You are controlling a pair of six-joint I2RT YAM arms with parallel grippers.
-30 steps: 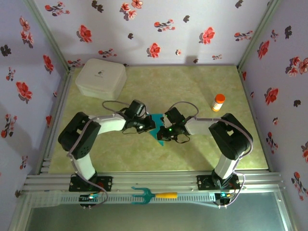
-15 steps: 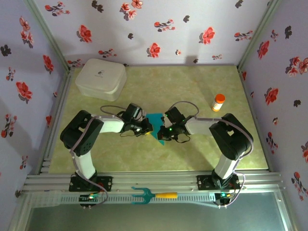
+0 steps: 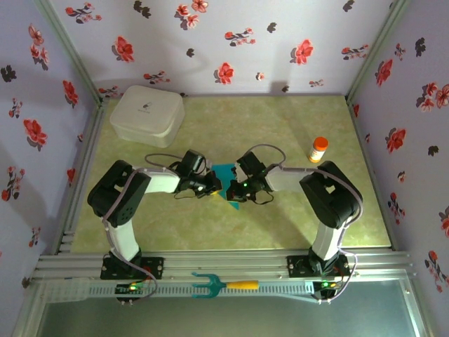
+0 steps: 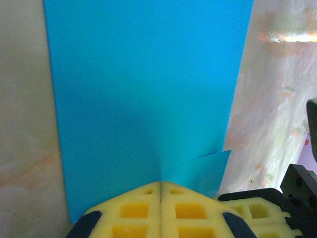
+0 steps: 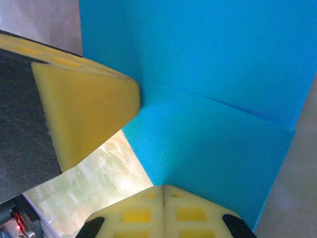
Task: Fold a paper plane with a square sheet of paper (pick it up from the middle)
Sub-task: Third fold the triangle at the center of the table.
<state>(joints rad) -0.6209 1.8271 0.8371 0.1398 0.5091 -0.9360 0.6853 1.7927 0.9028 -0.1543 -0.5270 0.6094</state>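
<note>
The square sheet of paper (image 3: 226, 177) is teal-blue and lies partly folded on the green tabletop between the two arms. My left gripper (image 3: 212, 185) is shut, its yellow tips (image 4: 161, 184) resting on the paper (image 4: 148, 89) beside a raised flap (image 4: 200, 173). My right gripper (image 3: 235, 188) is shut too, tips (image 5: 163, 188) down on the paper (image 5: 213, 144) below a diagonal fold line. The left fingers (image 5: 84, 114) touch the sheet in the right wrist view. No paper shows between either pair of jaws.
A white lidded box (image 3: 147, 112) stands at the back left. An orange pill bottle (image 3: 318, 149) is on the right side. A teal fork tool with a yellow handle (image 3: 217, 284) lies on the front rail. Floral walls enclose the table.
The left gripper came down and slightly left onto the paper's left edge. The right gripper then slid a little left and back over the sheet. Both stayed shut.
</note>
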